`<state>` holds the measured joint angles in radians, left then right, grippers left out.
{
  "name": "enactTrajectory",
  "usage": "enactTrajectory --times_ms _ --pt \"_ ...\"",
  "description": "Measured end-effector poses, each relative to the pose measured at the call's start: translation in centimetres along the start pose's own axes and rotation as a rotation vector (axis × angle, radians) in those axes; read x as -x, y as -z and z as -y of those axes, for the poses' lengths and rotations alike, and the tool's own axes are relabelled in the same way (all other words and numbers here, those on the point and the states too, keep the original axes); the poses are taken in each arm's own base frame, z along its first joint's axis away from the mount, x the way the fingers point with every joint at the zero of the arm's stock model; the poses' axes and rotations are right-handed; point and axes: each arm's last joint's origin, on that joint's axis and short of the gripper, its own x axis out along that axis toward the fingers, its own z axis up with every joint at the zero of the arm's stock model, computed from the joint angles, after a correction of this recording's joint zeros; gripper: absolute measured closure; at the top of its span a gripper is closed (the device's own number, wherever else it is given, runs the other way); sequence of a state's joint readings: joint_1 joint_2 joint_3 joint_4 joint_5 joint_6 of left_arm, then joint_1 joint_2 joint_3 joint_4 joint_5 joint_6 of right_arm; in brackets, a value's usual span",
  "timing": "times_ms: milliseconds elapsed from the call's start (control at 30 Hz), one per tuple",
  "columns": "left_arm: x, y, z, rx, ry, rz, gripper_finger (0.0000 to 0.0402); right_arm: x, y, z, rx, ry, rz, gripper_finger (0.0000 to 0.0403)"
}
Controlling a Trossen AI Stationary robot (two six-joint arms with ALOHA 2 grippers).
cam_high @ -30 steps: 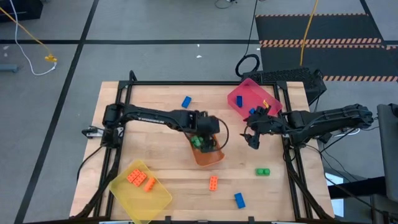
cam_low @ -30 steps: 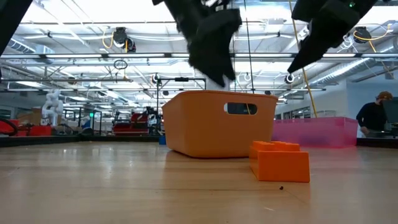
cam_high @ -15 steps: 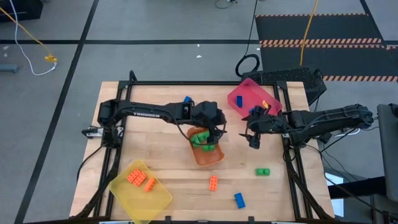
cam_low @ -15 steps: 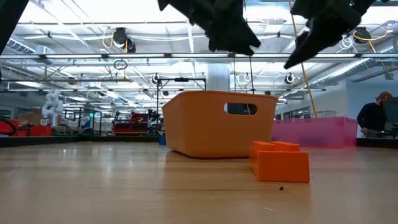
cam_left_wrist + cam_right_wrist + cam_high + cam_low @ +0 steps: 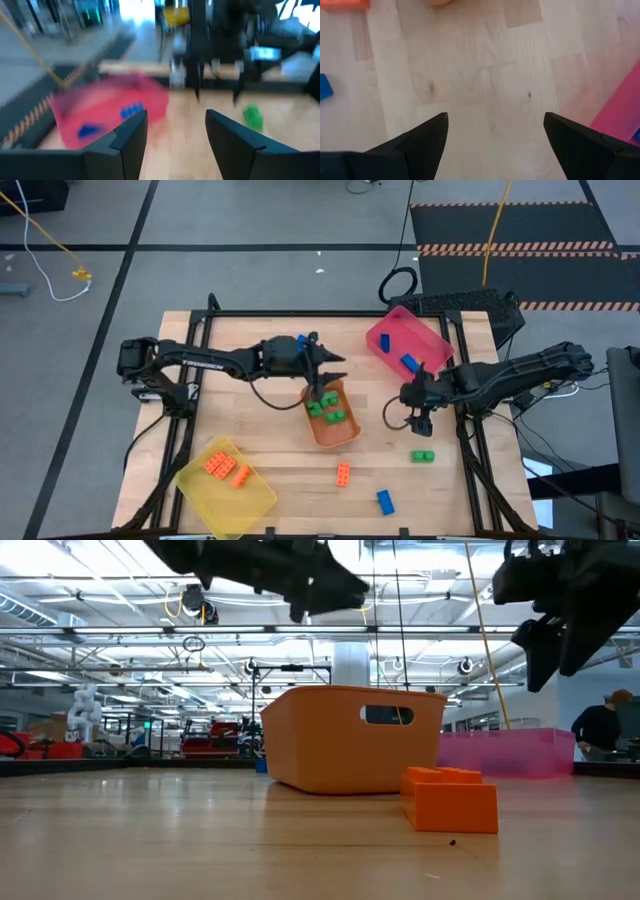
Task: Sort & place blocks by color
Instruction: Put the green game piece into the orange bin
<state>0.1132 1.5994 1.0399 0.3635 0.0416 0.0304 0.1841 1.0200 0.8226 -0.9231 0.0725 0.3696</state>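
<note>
Working claw: right gripper (image 5: pixel 419 418), jaws spread wide, empty, hanging over bare wood
Position: between pink tray (image 5: pixel 380 335) and loose green block (image 5: pixel 422 456); block near, toward the front edge, not under the jaws yet
Likely step: pick that green block, carry to orange tray (image 5: pixel 345 435)
Doing it well: centre over block first, drop straight down, straddle the short sides, close only once low; lift clear of tray wall before crossing
Risk: left arm at the same tray, so wait or come in from the right side
Other claw: left gripper (image 5: pixel 329 377), fingers apart, nothing between, at far rim of orange tray
Sorted: green blocks (image 5: pixel 327 411) in orange tray; blue blocks (image 5: pixel 410 362) in pink tray; orange blocks (image 5: pixel 225 468) in yellow tray (image 5: pixel 255 500)
Loose: orange block (image 5: pixel 343 473) and blue block (image 5: pixel 385 501) near front edge; second blue (image 5: pixel 300 341) by left arm, toward the back
</note>
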Motion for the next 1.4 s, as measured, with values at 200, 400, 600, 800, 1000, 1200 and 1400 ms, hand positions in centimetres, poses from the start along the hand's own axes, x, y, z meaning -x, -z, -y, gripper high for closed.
enactTrajectory --times_ms 200,400,600,800,1000,1200,1400 --pt "2.7 0.7 -1.1 0.009 -0.039 0.067 0.0202 0.5 -1.1 -3.0 0.018 -0.017 -0.124 0.0081" --pt "3.8 0.4 -1.4 0.008 -0.046 0.091 0.0202 0.0 -0.8 -6.3 0.006 0.012 -0.297 0.0081" --pt "4.5 -0.6 -1.4 -0.016 -0.048 0.139 0.0202 -1.4 0.8 -8.7 -0.048 0.051 -0.450 0.0081" --pt "5.1 -1.2 -1.0 -0.025 -0.010 0.154 0.0202 -1.7 1.8 -9.6 -0.071 0.097 -0.447 0.0081" --pt "5.1 -1.0 -1.0 -0.027 -0.008 0.142 0.0201 -3.2 3.2 -9.3 -0.052 0.131 -0.447 0.0081" --pt "5.0 -0.8 -0.9 -0.024 -0.004 0.119 0.0201 -5.3 4.2 -9.0 -0.041 0.077 -0.409 0.0081" --pt "5.0 -0.5 -0.9 -0.014 -0.003 0.092 0.0201 -6.8 5.2 -8.5 -0.061 0.046 -0.414 0.0081"
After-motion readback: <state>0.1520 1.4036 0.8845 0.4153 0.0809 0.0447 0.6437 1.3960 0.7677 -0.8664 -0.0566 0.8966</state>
